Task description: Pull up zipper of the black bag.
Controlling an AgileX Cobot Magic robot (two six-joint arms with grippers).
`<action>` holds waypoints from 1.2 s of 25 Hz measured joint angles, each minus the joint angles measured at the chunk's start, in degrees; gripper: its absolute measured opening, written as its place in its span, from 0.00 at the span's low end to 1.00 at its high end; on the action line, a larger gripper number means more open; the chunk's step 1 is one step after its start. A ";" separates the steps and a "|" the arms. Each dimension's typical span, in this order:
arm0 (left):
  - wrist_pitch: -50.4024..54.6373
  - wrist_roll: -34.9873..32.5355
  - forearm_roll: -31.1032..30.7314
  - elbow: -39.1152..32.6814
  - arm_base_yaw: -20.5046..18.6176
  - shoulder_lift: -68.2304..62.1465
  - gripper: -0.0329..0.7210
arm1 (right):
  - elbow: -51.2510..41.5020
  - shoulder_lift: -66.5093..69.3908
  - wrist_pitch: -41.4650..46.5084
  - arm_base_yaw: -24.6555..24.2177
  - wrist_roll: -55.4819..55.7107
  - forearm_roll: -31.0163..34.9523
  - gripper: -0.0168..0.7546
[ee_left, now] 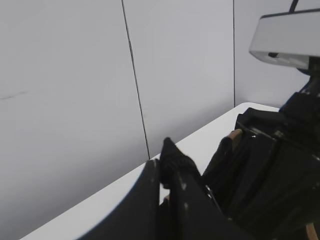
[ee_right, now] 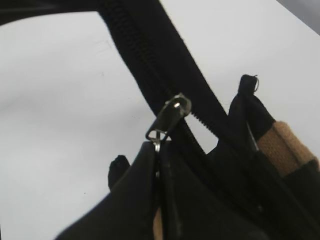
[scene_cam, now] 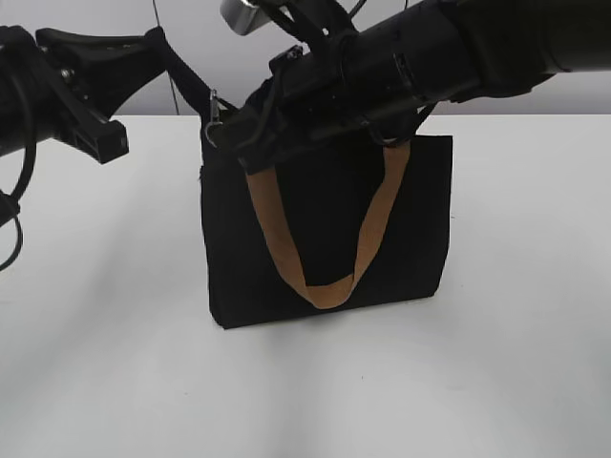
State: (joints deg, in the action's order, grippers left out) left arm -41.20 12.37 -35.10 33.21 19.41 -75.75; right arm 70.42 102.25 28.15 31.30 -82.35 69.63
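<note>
**Slider pinched at the bag's top left corner**

On the white table, black bag upright, tan handle hanging in front. Right gripper clamped on the silver zipper pull; track slanting up-left from the fingertips. Left gripper closed on the bag's end tab.
</note>
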 joint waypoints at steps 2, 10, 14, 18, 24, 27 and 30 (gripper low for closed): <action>0.57 0.05 0.00 0.00 0.00 0.00 0.06 | 0.00 0.00 -0.12 0.00 1.18 0.04 0.02; 13.46 0.05 0.39 0.00 0.00 0.00 0.06 | 0.00 -1.47 0.78 0.00 5.75 -0.42 0.02; 15.93 0.05 0.50 0.00 0.00 -1.28 0.06 | 0.00 -1.96 1.46 -0.99 9.09 -0.89 0.02; 16.42 0.05 0.50 0.00 0.00 -2.62 0.06 | 0.00 -2.01 2.29 -2.82 12.02 -1.94 0.02; 19.42 0.05 1.41 0.00 -0.38 -2.78 0.06 | 0.00 -2.01 2.34 -3.17 13.53 -5.18 0.02; 22.57 0.05 2.36 0.00 -0.45 -2.78 0.06 | 0.00 -2.01 2.34 -3.17 13.80 -6.28 0.02; 25.63 0.05 3.28 0.00 -0.45 -2.78 0.06 | 0.00 -2.01 2.34 -3.17 14.22 -7.49 0.02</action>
State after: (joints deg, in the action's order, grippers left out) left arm -15.57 12.42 -31.82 33.21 18.96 -78.53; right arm 70.42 100.24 30.49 28.13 -68.13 62.14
